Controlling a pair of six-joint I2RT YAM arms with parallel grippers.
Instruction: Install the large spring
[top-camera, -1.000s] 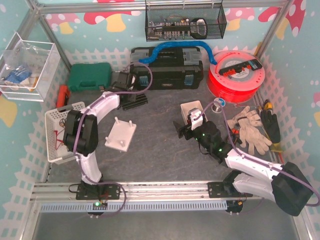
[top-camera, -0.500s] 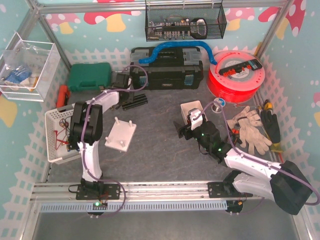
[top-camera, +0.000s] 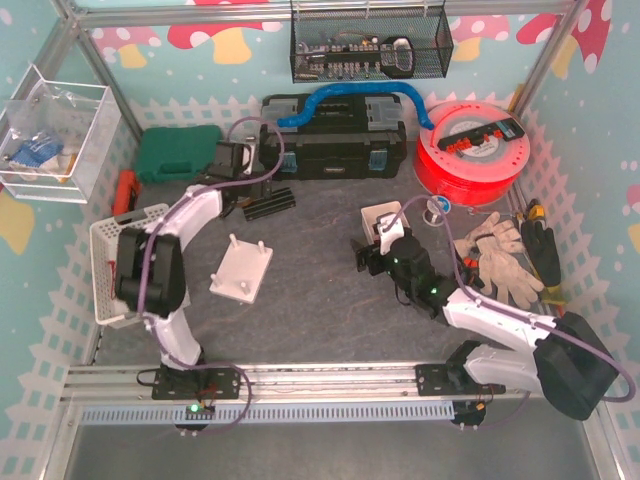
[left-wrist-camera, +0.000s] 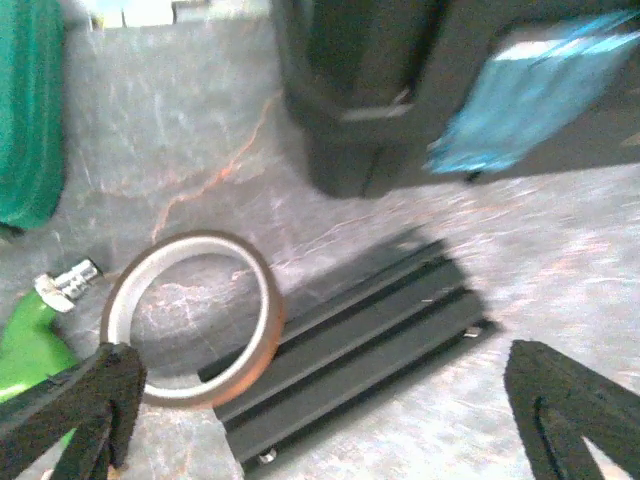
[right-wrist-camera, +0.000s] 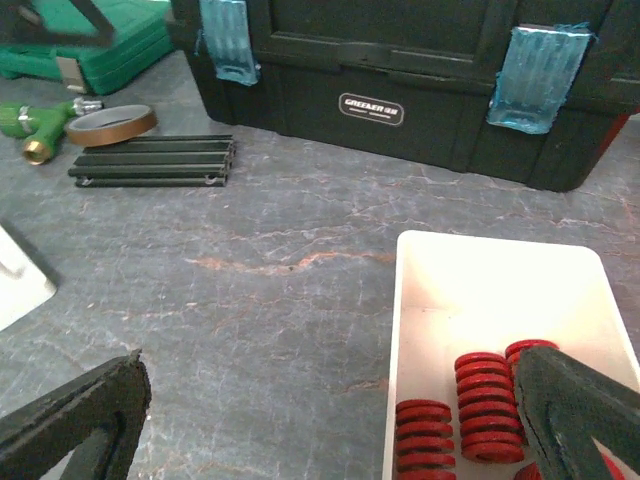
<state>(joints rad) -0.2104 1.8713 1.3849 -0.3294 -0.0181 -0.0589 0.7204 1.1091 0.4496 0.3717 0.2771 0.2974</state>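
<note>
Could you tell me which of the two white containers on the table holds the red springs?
The small solid-walled white bin just ahead of the right gripper holds the red springs; the slotted white basket stands at the left edge.

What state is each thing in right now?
left hand, open, empty, above the tape ring
right hand, open, empty, near the white box
red springs, in the white box
toolbox, shut, latches down
green case, closed
white plate, no spring fitted
</note>
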